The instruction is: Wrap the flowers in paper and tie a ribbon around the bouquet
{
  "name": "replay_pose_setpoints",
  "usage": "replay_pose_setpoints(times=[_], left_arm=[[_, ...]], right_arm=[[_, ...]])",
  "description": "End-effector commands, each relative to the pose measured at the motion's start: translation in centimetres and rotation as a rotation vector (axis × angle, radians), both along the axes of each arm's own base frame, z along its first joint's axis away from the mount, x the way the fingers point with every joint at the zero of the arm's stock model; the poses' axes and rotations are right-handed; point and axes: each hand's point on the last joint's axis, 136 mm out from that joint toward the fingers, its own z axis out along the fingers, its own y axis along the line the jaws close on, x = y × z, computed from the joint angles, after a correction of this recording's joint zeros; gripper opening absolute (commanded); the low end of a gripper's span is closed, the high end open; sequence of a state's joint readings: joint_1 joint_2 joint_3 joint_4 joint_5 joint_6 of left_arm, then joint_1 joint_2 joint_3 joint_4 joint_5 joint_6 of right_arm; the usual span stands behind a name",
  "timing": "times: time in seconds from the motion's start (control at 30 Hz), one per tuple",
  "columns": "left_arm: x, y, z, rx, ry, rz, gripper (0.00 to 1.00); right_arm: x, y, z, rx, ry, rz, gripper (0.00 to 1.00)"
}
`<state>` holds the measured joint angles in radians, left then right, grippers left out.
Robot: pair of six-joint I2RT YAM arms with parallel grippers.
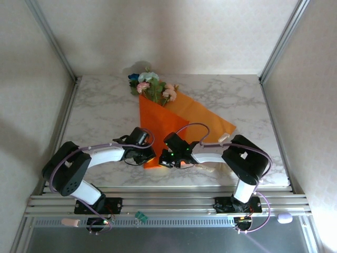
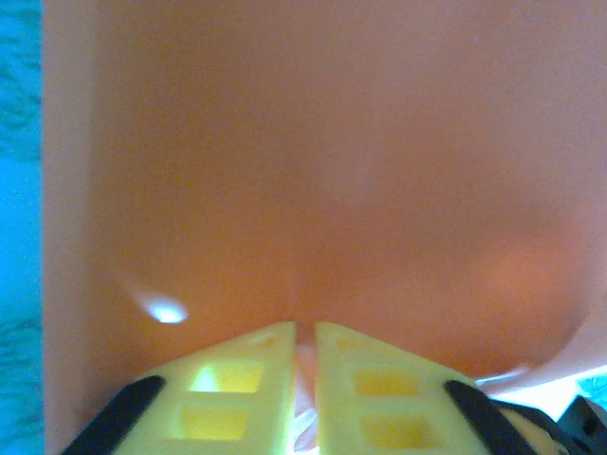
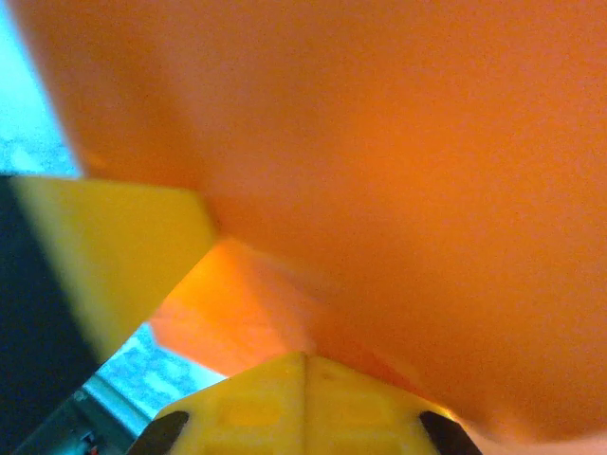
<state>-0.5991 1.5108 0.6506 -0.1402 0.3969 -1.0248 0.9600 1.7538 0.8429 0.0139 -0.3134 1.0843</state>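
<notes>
Two grippers meet at the near tip of the orange paper cone bouquet (image 1: 158,132) on the marble worktop (image 1: 100,116): right gripper (image 3: 303,358) fingers together, left gripper (image 2: 303,327) slightly open and empty; tying stage, next needs a snug loop

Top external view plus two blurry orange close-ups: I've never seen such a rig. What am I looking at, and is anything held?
Two robot arms are bolted at the near edge of a marble table. The top view looks down from behind them; each close-up comes from a wrist camera looking past that arm's gripper. On the table lies the orange paper, folded round the flowers. The left gripper and right gripper both meet the paper's narrow end. The right looks shut, the left is slightly open and empty; whether the right one pinches the paper I cannot tell.
</notes>
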Motion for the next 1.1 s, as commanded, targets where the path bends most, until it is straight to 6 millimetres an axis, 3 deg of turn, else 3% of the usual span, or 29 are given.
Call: replay_pose_setpoints(times=[0.0,0.1,0.27,0.47,0.67,0.83,1.07], left_arm=[[0.4,0.8,2.2,0.039,-0.037,0.018,0.27],[1.5,2.1,4.7,0.051,-0.083,0.046,0.34],[1.2,5.7,3.0,0.056,-0.065,0.071,0.30],[2.8,4.6,1.5,-0.034,-0.117,0.008,0.28],[2.5,5.5,-0.4,0.031,-0.078,0.015,0.21],[2.9,5.0,-0.7,0.012,-0.091,0.012,0.16],[4.9,4.1,-0.2,-0.018,-0.138,0.010,0.13]], right_arm=[[-1.3,-2.6,-3.6,-0.170,0.087,-0.037,0.00],[-1.8,-3.3,-4.6,-0.190,0.120,-0.062,0.00],[-2.1,-3.6,-5.2,-0.203,0.148,-0.068,0.00],[-2.3,-4.3,-5.1,-0.232,0.164,-0.068,0.00],[-1.8,-4.8,-3.9,-0.252,0.135,-0.074,0.00],[-1.6,-5.1,-2.9,-0.257,0.125,-0.074,0.00],[-1.4,-4.8,-3.2,-0.251,0.140,-0.070,0.00]])
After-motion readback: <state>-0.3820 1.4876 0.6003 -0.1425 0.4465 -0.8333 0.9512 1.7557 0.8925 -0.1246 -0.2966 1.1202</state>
